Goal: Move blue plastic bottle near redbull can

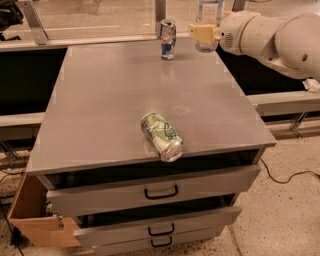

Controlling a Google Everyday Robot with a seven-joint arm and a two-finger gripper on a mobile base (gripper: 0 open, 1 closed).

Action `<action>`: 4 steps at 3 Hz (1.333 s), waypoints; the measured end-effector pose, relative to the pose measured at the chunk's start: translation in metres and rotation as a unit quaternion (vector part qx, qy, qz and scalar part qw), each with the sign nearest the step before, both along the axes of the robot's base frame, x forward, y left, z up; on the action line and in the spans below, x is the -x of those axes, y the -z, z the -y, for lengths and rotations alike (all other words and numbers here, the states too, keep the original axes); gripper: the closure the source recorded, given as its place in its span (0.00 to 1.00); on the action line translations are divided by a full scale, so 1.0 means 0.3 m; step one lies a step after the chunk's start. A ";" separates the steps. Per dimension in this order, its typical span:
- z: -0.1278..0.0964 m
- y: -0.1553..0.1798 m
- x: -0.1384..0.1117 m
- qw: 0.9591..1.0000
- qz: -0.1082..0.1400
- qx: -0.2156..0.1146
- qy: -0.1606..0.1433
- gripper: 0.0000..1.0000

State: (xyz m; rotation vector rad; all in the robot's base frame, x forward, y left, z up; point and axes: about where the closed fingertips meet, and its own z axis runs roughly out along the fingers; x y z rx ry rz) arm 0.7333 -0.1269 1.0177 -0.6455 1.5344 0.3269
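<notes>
The gripper (203, 33), out at the far right corner of the table (115, 85), is clamped on the blue plastic bottle (209, 12), now near the upright redbull can (168, 39), so by my reckoning only set-down and release are left.

A flat grey metal tabletop (110, 100) carries a slim blue-and-silver redbull can (168, 39) standing upright near the far edge. A wider green-and-white can (162, 136) lies on its side near the front edge. At the far right corner, the hand (205, 34) grips the clear blue plastic bottle (210, 12).
</notes>
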 end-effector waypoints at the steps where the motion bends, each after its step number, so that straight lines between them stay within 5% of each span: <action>1: 0.096 0.050 -0.088 1.000 0.005 -0.011 0.018 1.00; 4: 0.095 0.333 -0.361 0.997 -0.043 -0.053 0.032 1.00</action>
